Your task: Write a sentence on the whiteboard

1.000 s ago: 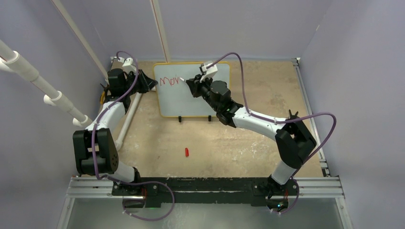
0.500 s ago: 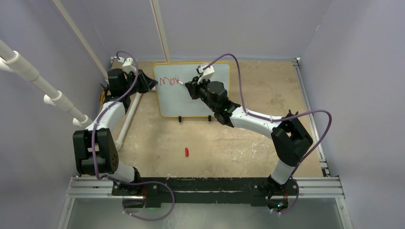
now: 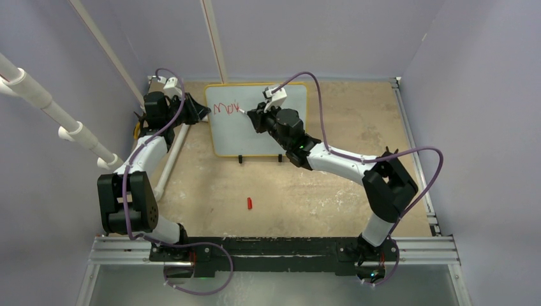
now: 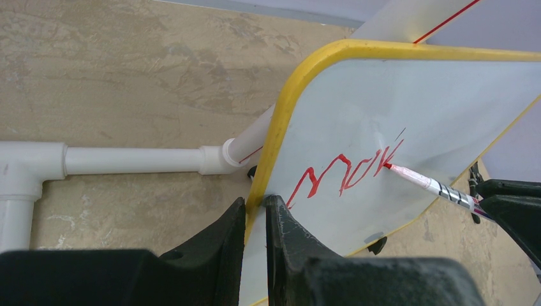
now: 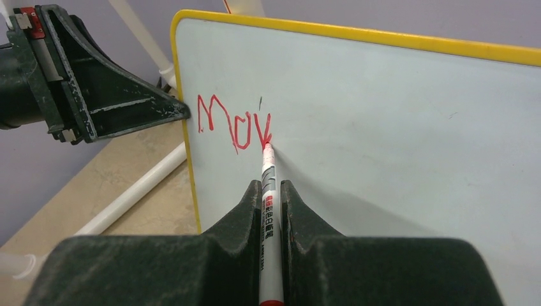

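1. Whiteboard (image 3: 258,131): white with a yellow frame, upright on two black feet, standing between the two grippers.
2. Sentence (image 5: 233,124): red strokes reading "Mov", in the whiteboard's upper left corner.
3. Left gripper (image 4: 255,203): fingers pinching the whiteboard's left frame edge.
4. Right gripper (image 5: 271,188): in front of the whiteboard, fingers clamped on a marker (image 5: 268,167) whose red tip touches the last stroke.
5. Small red piece (image 3: 249,203): well in front of the whiteboard.
6. White pipe (image 4: 127,159): just beside the whiteboard's left edge.

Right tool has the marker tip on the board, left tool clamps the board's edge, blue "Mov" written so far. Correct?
Not quite: the lettering is red, not blue, as the right wrist view shows. The rest holds: the right tool has the marker tip on the board, the left tool clamps the board's edge, and "Mov" is written so far.
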Available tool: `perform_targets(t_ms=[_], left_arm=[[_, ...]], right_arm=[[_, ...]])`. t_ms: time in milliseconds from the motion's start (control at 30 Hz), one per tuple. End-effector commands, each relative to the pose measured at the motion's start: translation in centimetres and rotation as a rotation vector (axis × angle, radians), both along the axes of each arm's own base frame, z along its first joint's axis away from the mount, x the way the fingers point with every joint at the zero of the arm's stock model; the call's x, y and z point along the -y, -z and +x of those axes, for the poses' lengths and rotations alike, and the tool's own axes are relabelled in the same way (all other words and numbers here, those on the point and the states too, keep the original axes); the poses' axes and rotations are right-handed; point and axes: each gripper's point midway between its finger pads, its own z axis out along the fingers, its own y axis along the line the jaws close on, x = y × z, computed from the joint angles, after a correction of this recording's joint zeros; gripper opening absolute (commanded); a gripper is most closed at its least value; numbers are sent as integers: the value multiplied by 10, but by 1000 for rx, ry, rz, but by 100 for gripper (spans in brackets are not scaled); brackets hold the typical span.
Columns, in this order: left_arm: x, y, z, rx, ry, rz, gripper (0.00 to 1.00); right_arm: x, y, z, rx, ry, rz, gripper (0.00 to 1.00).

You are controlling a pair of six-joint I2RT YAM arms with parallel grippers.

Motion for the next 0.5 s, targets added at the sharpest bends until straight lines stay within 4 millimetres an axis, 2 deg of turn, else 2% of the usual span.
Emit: perform_targets(t_ms=[0, 467], left_arm=[[1, -11, 3, 35, 5, -3, 15], [0, -11, 4, 34, 2, 0, 15]], right_arm=[[20, -19, 5, 21, 90, 25, 0], [27, -27, 5, 26, 118, 30, 0]])
